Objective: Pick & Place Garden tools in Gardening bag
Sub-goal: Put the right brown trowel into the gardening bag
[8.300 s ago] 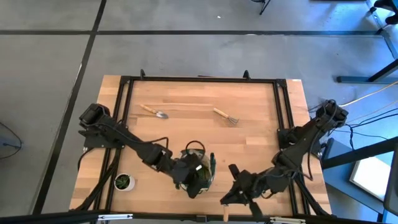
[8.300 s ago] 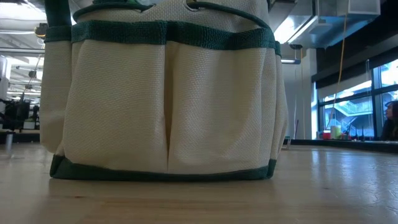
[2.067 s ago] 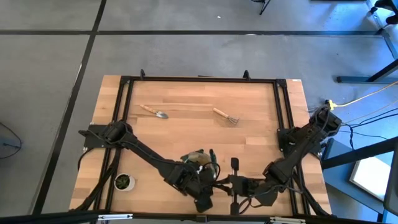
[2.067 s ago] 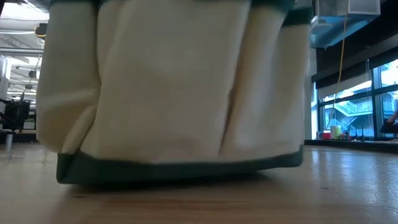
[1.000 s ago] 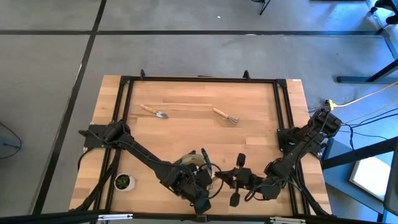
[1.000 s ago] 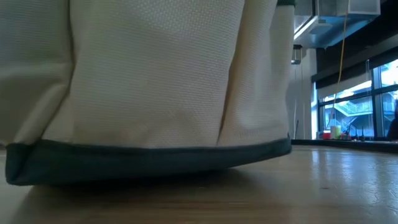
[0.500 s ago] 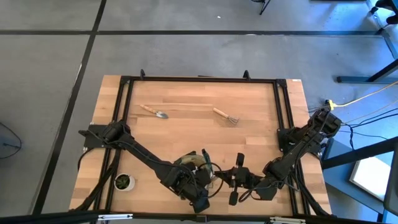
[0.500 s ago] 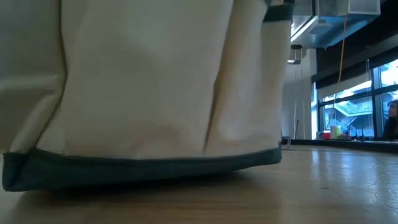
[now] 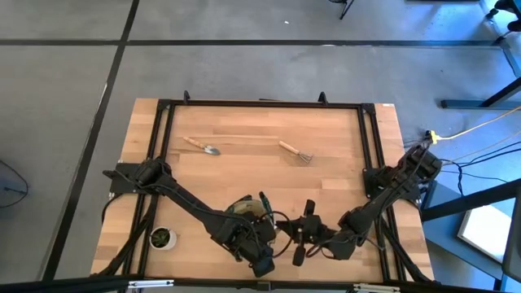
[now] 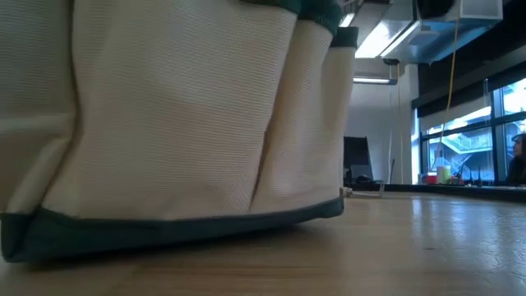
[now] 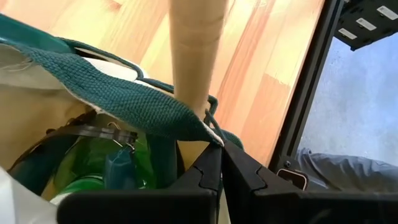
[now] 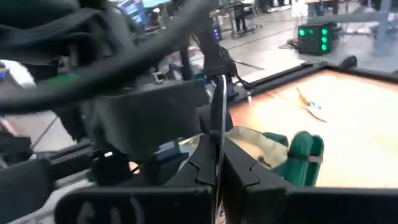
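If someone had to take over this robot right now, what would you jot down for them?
Left gripper: shut on the gardening bag rim, at the table's near edge.
Right gripper: shut on what looks like a thin metal blade, right beside the bag.
Done: green spray bottle is inside the bag.
Left: trowel and hand fork lie on the far half of the table.
Potted plant stays out.

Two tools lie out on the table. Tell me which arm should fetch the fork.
Probably right. The fork lies on its side of the table, while the left gripper has its jaws shut on the gardening bag rim, steadying it. The right gripper, jaws shut, sits beside the bag.
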